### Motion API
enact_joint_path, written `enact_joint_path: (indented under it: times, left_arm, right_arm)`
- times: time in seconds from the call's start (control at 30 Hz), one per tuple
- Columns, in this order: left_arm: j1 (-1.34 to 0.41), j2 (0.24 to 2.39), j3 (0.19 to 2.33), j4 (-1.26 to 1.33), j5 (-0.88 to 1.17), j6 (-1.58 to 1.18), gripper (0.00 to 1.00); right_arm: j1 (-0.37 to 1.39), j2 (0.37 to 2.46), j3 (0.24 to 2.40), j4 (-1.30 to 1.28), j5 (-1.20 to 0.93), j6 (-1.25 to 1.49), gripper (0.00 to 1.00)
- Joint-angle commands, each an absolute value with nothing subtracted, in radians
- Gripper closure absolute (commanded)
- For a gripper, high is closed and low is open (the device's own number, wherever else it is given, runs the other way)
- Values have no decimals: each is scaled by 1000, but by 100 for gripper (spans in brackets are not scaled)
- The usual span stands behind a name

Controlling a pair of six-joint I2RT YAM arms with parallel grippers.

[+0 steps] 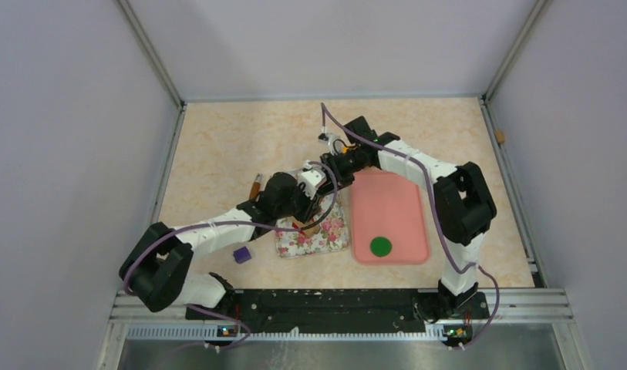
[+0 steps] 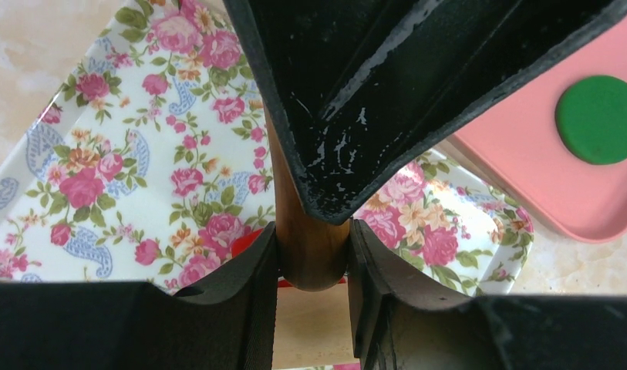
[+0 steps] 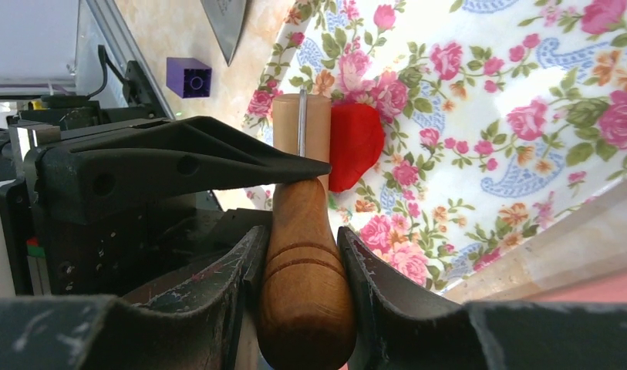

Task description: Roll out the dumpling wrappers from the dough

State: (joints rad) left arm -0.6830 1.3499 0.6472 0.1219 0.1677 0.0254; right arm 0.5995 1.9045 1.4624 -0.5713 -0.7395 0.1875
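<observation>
A wooden rolling pin (image 3: 301, 135) lies across a floral tray (image 2: 102, 154), held at both ends. My left gripper (image 2: 311, 258) is shut on one handle (image 2: 306, 231). My right gripper (image 3: 301, 285) is shut on the other handle (image 3: 304, 262). A flattened piece of red dough (image 3: 358, 142) lies on the tray beside and partly under the pin; in the left wrist view only a sliver of it (image 2: 247, 240) shows. A flat round green dumpling wrapper (image 1: 381, 247) rests on the pink tray (image 1: 391, 200). From above, the two grippers (image 1: 310, 218) (image 1: 325, 183) meet over the floral tray (image 1: 329, 239).
A purple block (image 1: 242, 253) sits on the table left of the floral tray. A brown-handled tool (image 1: 255, 186) lies behind the left arm. The pink tray adjoins the floral tray on the right. A small orange bit (image 1: 499, 136) lies at the far right edge.
</observation>
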Motion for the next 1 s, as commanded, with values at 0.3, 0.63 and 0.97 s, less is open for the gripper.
enact_joint_path:
  times: [0.3, 0.63, 0.97]
  left_arm:
    - [-681, 1484, 636, 403, 178, -25, 100]
    - [-682, 1613, 625, 552, 204, -51, 100]
    - [-680, 1605, 739, 496, 187, -70, 100]
  right_arm:
    - [594, 1930, 1516, -647, -567, 104, 100]
    - [594, 1948, 1543, -676, -451, 76, 100]
    - [568, 1935, 1624, -678, -604, 100, 100]
